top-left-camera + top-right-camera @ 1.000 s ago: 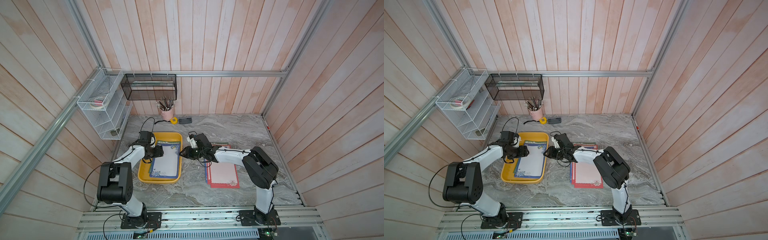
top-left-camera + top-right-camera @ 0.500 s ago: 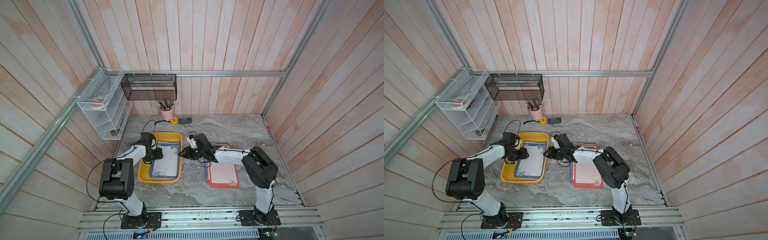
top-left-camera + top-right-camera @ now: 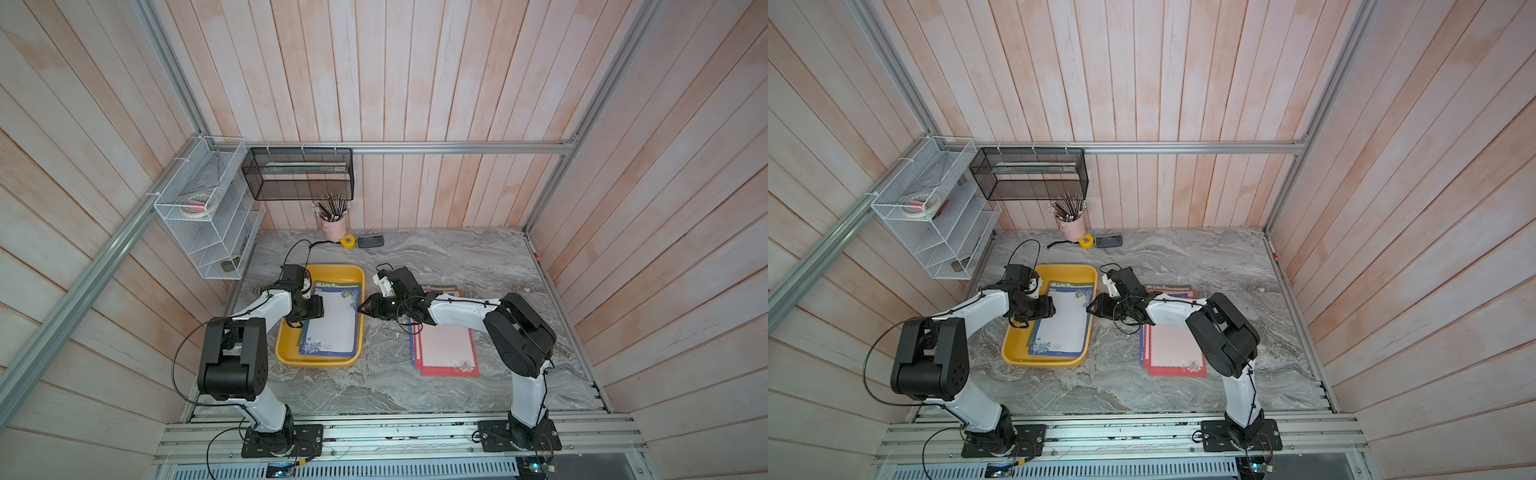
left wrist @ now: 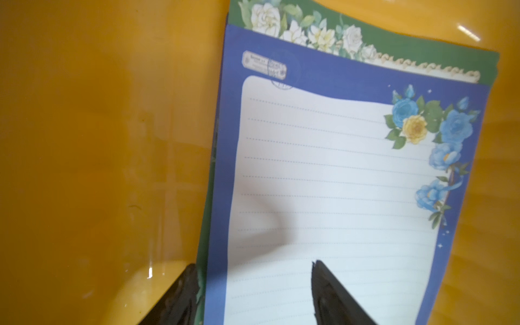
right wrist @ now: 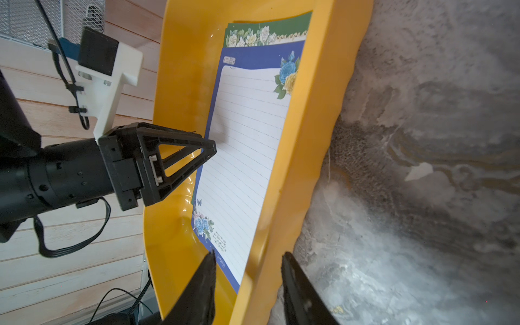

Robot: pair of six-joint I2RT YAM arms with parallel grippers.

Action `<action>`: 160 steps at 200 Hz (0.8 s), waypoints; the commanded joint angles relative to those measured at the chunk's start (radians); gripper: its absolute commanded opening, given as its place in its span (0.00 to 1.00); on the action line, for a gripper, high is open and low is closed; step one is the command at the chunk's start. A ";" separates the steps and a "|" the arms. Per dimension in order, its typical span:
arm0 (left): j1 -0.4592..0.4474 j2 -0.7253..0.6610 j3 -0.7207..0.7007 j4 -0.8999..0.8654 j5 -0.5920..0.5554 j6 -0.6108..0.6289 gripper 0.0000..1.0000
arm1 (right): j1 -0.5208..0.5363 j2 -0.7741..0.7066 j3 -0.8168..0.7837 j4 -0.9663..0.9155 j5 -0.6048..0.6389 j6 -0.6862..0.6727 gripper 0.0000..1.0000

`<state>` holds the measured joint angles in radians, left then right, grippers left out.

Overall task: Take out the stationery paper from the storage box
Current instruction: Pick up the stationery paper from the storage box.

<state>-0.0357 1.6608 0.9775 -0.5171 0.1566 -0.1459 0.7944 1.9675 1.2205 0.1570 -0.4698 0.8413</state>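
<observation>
"Where is the stationery paper point(image 3: 334, 328) lying?"

"Some of it is lying in the yellow storage box point(image 3: 286, 351) on the tabletop point(image 3: 457, 257). A sheet with a blue edge and blue flowers is sitting on top. Green sheets point(image 4: 408, 53) are peeking out from under it."

"Is any paper lying outside the box?"

"Yes. A small pile point(image 3: 444, 345) is lying flat on the tabletop near the box, with a pink, red-edged sheet on top. The right arm point(image 3: 457, 313) is reaching over its far end."

"What are the left jaws doing?"

"They are standing spread apart, low in the box. One tip is sitting over the bare yellow floor and the other over the blue sheet. The sheet's side edge is running between them."

"And the right jaws?"

"They are spread too. The box's side wall is standing between them. One tip is inside, over the paper, and one is outside. I cannot tell if they are touching the wall."
</observation>
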 commanded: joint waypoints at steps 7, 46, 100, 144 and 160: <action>-0.004 -0.016 0.008 0.003 0.026 0.010 0.63 | 0.003 0.022 0.017 -0.006 -0.009 -0.002 0.41; -0.006 -0.013 0.011 0.002 0.054 0.008 0.59 | 0.003 0.022 0.017 -0.009 -0.009 -0.003 0.41; -0.005 -0.052 -0.002 0.039 0.134 0.001 0.53 | 0.003 0.022 0.020 -0.014 -0.009 -0.004 0.41; -0.005 -0.066 -0.009 0.060 0.217 -0.011 0.48 | 0.003 0.022 0.020 -0.016 -0.009 -0.005 0.41; -0.004 -0.062 -0.009 0.061 0.236 -0.017 0.47 | 0.003 0.024 0.021 -0.014 -0.007 -0.001 0.41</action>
<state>-0.0376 1.6135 0.9775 -0.4763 0.3294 -0.1539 0.7944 1.9675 1.2205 0.1566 -0.4702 0.8413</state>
